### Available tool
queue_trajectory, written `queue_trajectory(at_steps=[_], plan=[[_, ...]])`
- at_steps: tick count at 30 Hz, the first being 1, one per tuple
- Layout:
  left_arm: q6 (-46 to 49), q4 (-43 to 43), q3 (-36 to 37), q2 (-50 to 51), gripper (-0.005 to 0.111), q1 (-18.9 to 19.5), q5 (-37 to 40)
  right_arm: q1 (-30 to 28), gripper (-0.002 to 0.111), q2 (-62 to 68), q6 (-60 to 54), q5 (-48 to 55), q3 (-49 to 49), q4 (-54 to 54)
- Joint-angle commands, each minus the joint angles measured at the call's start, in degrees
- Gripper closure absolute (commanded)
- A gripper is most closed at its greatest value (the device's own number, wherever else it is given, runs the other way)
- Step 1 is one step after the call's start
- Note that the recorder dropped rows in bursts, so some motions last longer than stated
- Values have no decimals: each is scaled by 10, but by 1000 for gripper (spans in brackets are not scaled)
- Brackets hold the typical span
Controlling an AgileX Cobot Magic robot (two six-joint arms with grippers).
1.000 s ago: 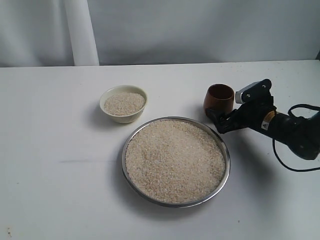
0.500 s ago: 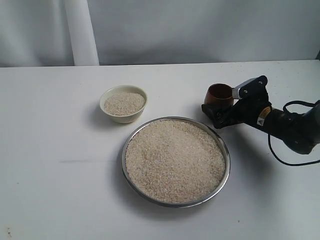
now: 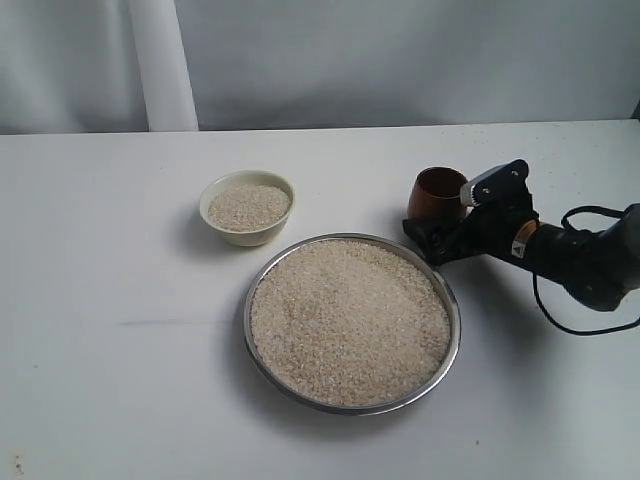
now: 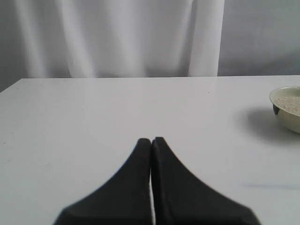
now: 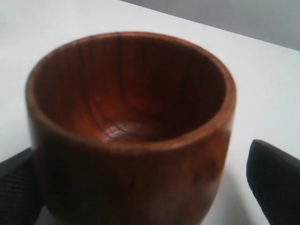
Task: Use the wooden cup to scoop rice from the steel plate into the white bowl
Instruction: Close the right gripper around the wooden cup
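Note:
The wooden cup (image 3: 436,192) stands upright and empty on the table, just behind the far right rim of the steel plate (image 3: 453,330). The plate is full of rice (image 3: 350,320). My right gripper (image 3: 434,224) is open and straddles the cup (image 5: 131,117). In the right wrist view one finger (image 5: 18,187) is against the cup's side, while the other finger (image 5: 276,178) stands apart from it. The white bowl (image 3: 247,234) sits behind the plate's left side and holds some rice (image 3: 248,206). My left gripper (image 4: 151,140) is shut on nothing and faces bare table.
The right arm's cable (image 3: 570,325) loops over the table to the right of the plate. A pale curtain (image 3: 160,60) hangs behind the table's far edge. The left arm does not show in the exterior view.
The right gripper has slid left toward the cup, so its fingers now sit on either side of it. The cup, plate and bowl have not moved.

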Motion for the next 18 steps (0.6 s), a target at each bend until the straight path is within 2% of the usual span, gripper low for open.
queue_trajectory(at_steps=[1, 6, 13, 18], plan=[[-2, 0, 1, -1, 107, -1, -3, 2, 3, -2, -9, -4, -2, 2], [-2, 0, 1, -1, 107, -1, -3, 2, 4, -2, -10, -5, -2, 3], [-2, 0, 1, -1, 107, -1, -3, 2, 12, -2, -5, -7, -14, -6], [-2, 0, 1, -1, 107, -1, -3, 2, 12, -1, -5, -7, -14, -7]])
